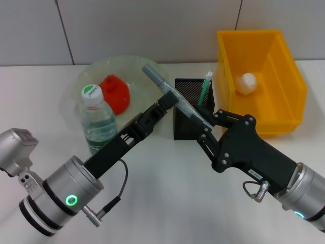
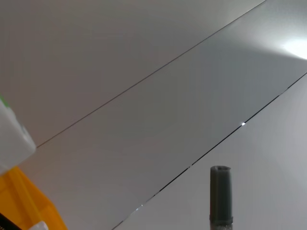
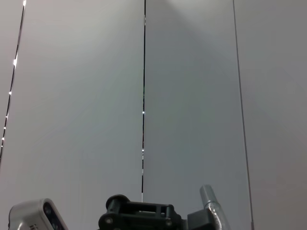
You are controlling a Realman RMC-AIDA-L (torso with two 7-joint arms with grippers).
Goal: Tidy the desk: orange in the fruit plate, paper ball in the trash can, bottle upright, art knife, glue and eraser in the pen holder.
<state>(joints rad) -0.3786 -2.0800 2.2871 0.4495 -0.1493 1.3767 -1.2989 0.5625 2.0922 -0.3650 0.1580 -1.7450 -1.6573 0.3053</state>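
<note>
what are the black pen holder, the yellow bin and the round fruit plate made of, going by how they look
The black square pen holder looks like fine wire mesh, probably metal with a matt finish: its wall shows a dotted weave. The yellow open-fronted bin looks like moulded plastic, smooth with a slight sheen. The round pale green fruit plate seems translucent, glass or clear plastic; which of the two cannot be told.

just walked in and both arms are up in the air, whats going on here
Both grippers meet on the art knife, a grey bar held tilted above the pen holder: the left gripper near its middle, the right gripper at its lower end. A green-and-white glue stick already stands in the holder. The bottle is upright, the paper ball lies in the yellow bin.
</note>
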